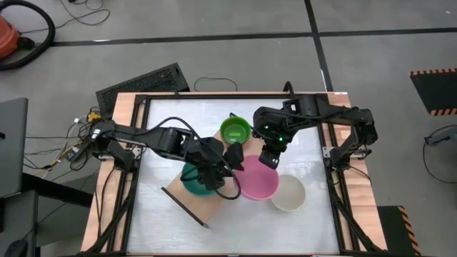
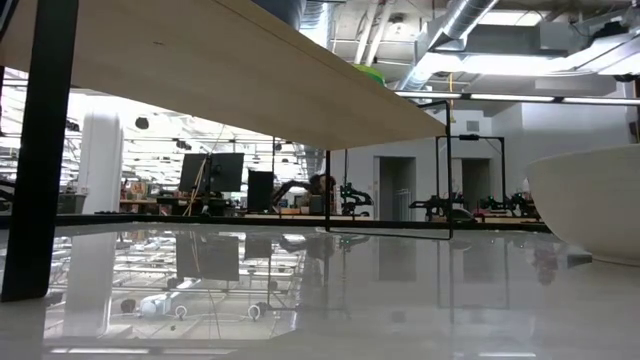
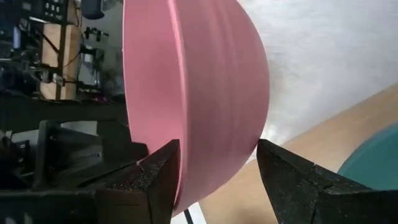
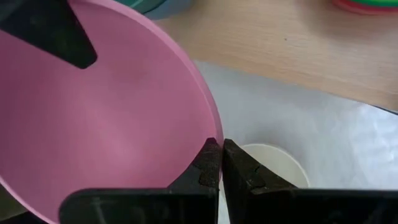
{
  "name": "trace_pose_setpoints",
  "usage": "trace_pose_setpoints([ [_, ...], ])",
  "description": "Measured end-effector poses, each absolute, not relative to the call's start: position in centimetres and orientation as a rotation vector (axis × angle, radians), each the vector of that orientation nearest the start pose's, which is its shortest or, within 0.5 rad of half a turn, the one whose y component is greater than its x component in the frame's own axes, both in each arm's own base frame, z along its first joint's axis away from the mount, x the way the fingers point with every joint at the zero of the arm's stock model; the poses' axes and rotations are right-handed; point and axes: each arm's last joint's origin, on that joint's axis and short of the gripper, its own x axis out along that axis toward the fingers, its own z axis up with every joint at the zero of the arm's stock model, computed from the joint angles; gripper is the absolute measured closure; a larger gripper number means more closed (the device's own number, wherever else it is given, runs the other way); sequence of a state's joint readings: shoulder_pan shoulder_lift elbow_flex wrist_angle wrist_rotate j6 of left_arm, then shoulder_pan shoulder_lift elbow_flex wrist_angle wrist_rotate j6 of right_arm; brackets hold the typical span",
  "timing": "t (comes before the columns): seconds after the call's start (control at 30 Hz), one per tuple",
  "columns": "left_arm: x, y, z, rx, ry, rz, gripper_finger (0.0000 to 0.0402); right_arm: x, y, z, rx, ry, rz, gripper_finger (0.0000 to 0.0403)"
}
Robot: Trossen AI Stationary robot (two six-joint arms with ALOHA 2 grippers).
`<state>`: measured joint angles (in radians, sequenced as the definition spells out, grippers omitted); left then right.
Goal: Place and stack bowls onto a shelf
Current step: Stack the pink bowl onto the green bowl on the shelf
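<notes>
The pink bowl (image 1: 257, 178) is pinched at its rim by the right claw (image 4: 219, 163), closed tight, beside the shelf (image 1: 208, 207). The left claw (image 3: 217, 180) is spread around the bowl's wall. The teal bowl (image 1: 194, 183) is largely hidden beneath the left arm.

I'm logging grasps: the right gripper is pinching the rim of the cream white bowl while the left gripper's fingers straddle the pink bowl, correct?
Not quite. The right gripper is pinching the rim of the pink bowl, as the right wrist view shows; the cream white bowl sits untouched beside it. The left gripper does straddle the pink bowl.
</notes>
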<state>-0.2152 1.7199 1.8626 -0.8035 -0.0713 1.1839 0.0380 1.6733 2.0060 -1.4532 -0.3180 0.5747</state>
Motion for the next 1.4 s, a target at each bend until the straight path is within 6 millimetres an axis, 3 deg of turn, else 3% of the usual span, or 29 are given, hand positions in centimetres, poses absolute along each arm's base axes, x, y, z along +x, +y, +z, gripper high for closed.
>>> trace_pose_setpoints([
  [0.2, 35.9, -7.6, 39.7, 1.316, 0.532, -0.524, 0.0233, 30.0, 2.0, 41.7, 0.658, 1.179, -0.014, 0.0378],
  [0.53, 35.9, -7.5, 39.2, 1.444, 0.563, -0.570, 0.0390, 30.2, 1.5, 41.9, 0.664, 1.143, -0.016, 0.0375],
  [1.0, 35.8, -7.3, 39.4, 1.487, 0.608, -0.498, 0.0401, 30.6, 0.3, 42.4, 0.649, 1.068, -0.018, 0.0346],
  [1.23, 34.5, -7.0, 40.7, 1.524, 0.667, -0.384, 0.0401, 30.1, -1.9, 45.8, 0.586, 0.876, 0.018, 0.0312],
  [1.4, 33.1, -6.9, 40.9, 1.526, 0.791, -0.313, 0.0400, 28.2, -3.2, 49.4, 0.552, 0.724, 0.027, 0.0294],
])
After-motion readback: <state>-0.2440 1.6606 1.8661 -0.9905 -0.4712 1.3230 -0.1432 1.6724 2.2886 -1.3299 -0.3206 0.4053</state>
